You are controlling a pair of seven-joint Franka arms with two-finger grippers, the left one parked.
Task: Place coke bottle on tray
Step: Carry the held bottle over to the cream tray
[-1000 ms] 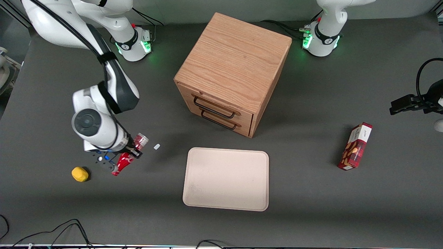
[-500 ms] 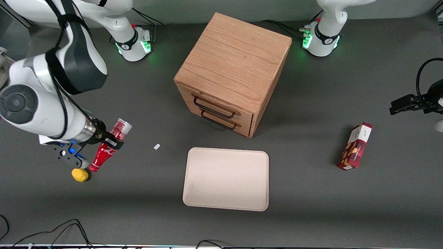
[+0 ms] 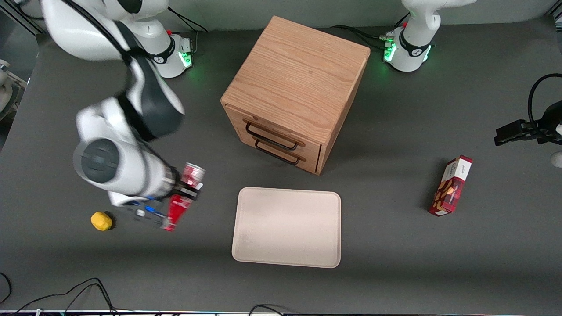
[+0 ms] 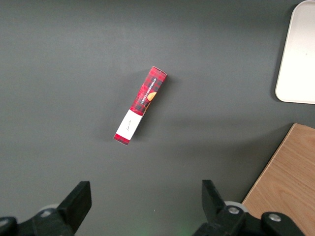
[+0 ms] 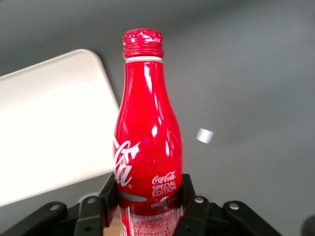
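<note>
A dark grey matte desk (image 3: 417,272) fills the scene under even overhead light with soft shadows. A wooden two-drawer cabinet (image 3: 294,87) with black wire handles stands on it. Black cables (image 3: 79,294) trail along the desk's nearest edge.

The coke bottle (image 3: 182,197), slim and glossy red with white script lettering, a ribbed red cap and a silvery band near its base, hung tilted above the table, clamped near its base in the hand (image 3: 186,192). It was beside the tray (image 3: 287,227), toward the working arm's end. The tray, flat, cream and round-cornered with a low rim, lay in front of the drawers.
</note>
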